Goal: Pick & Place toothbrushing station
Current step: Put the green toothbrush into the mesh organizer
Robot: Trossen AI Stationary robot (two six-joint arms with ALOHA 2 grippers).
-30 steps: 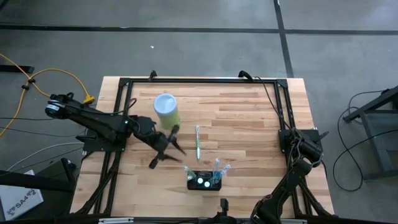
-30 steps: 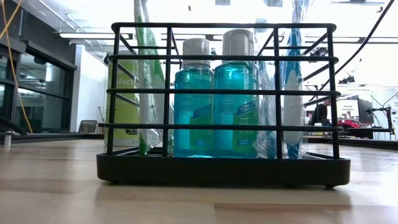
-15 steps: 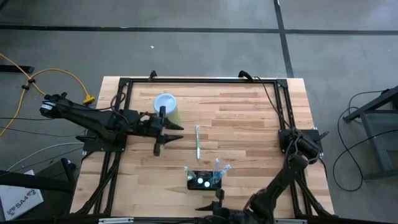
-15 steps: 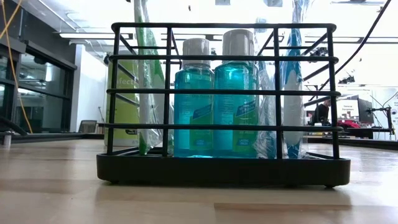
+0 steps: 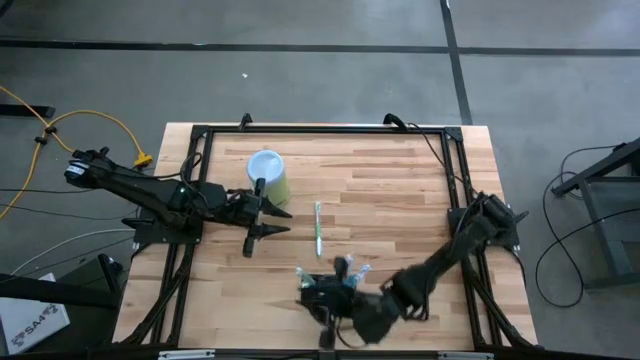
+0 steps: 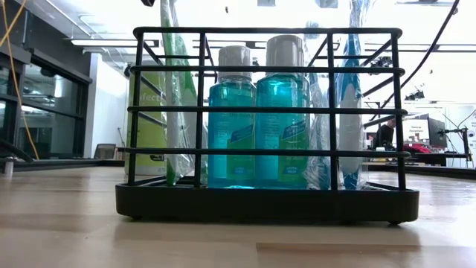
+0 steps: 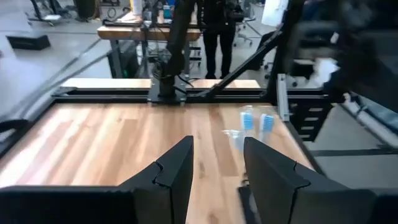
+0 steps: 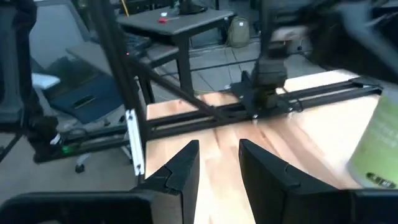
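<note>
My left gripper (image 5: pixel 278 220) hangs over the wooden table (image 5: pixel 400 190), its fingers (image 7: pixel 177 171) parted with nothing between them. The pale green cylinder (image 5: pixel 268 174) stands just behind my left wrist. From overhead, a loose toothbrush (image 5: pixel 318 228) lies just ahead of those fingertips. My left wrist view leaves both out and shows two blue brush heads (image 7: pixel 255 119) farther ahead instead.

My right gripper (image 8: pixel 217 152) is also parted and empty. Its own camera looks across the table to the black frame rail (image 8: pixel 249 109), with the green cylinder off to one side. From overhead, my right arm (image 5: pixel 440 265) is a blur passing high above the toothbrushing station (image 5: pixel 324 292), which sits near the front edge. The fingers do not touch it.

Only the low view shows the station closely. It is a black holder with horizontal bars over a solid base. It holds two teal bottles (image 6: pixel 256 126) with grey caps and toothbrushes in clear wrappers.

The tabletop is pale planked wood. Beyond it are grey floor, desks and a person (image 7: pixel 217 31) standing.
</note>
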